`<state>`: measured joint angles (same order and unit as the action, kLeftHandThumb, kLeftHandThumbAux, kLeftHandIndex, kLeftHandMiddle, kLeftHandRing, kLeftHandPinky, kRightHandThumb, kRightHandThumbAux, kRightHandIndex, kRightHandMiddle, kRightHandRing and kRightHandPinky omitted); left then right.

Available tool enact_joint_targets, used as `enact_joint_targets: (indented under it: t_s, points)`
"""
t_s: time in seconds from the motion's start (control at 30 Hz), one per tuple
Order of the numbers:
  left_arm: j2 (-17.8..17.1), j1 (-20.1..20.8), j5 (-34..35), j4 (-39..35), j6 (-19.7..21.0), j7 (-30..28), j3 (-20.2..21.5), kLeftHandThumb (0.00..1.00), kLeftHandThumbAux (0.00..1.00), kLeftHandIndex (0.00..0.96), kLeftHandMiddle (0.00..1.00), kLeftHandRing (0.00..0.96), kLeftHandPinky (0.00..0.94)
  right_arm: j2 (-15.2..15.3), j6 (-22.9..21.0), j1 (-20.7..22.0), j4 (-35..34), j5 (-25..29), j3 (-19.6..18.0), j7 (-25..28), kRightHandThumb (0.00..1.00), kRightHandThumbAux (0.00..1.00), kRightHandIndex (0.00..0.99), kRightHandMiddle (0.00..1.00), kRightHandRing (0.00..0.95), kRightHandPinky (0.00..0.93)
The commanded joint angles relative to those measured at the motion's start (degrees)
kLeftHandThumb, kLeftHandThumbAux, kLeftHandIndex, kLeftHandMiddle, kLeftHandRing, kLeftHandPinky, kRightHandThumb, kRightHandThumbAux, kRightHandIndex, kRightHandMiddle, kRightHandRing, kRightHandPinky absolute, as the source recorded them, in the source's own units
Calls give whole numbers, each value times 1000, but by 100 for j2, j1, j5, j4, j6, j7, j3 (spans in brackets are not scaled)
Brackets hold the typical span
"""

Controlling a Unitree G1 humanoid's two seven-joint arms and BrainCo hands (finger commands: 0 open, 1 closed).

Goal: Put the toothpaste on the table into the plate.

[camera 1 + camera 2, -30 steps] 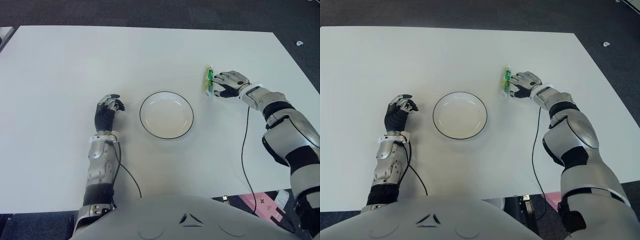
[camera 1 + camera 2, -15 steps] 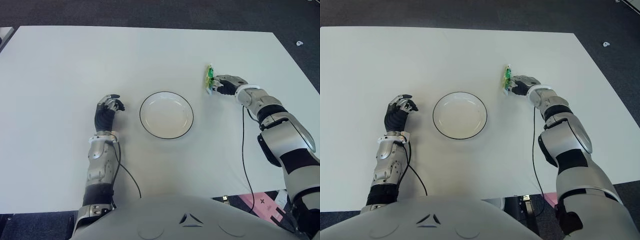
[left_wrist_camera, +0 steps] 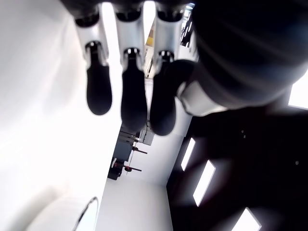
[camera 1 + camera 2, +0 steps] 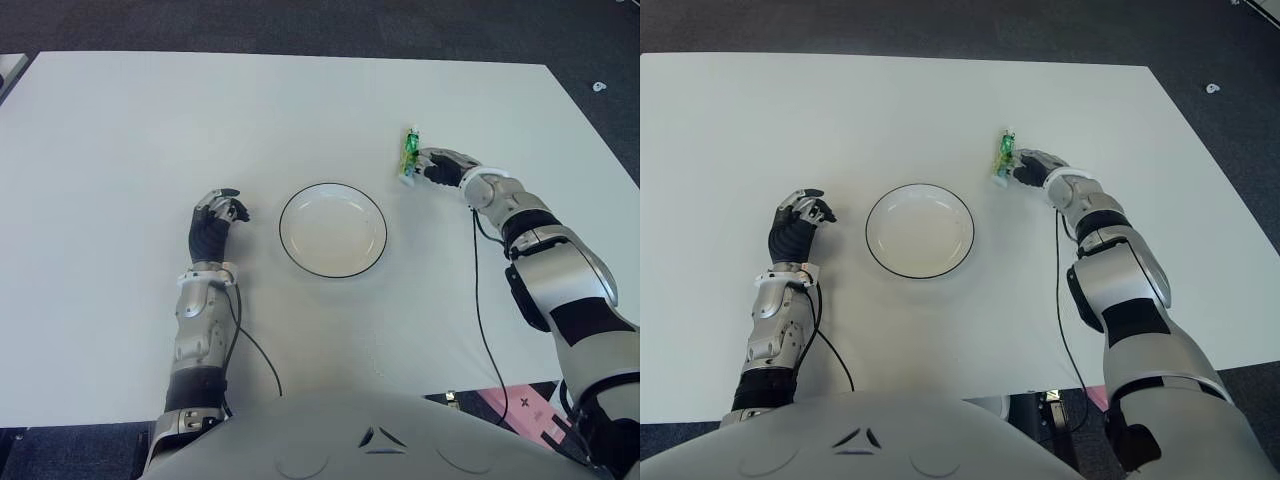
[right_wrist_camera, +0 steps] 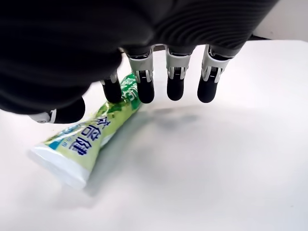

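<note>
Right robot hand point(image 4: 1028, 168) at soft green toothpaste tube point(image 5: 91, 132), round white plate point(image 4: 333, 229) nearby, left robot hand point(image 4: 215, 222) curled, empty

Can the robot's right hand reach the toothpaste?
Yes, it looks so. The right hand is already at the toothpaste, fingers still open, with nothing in between.
</note>
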<state>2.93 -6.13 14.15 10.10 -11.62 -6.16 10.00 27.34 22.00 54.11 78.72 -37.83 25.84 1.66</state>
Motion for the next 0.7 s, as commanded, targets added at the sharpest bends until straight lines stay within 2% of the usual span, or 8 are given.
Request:
enact_joint_targets:
  t_s: [0.03,0.17,0.3,0.5,0.7]
  points:
    - [16,-474,-7,445,584,103,28,715,717,436,614,593,544,-178,-93,-161,-12,317,-270,324,767,145,0,0,0,3]
    - [19,-479,-25,442,568,115,23,715,717,436,615,594,538,-336,-112,-288,-60,393,-333,413,772,183,0,0,0,0]
    - [-4,-473,-22,461,600,107,32,716,717,436,616,597,542,-465,56,-493,-247,487,-336,593,762,226,0,0,0,0]
    - [-17,-431,-33,504,635,160,61,716,717,436,613,595,548,-395,209,-683,-592,642,-341,1099,711,257,0,0,0,0]
    - [2,-405,-89,476,696,262,63,716,717,436,616,594,539,-399,51,-790,-758,705,-289,1554,639,253,0,0,0,0]
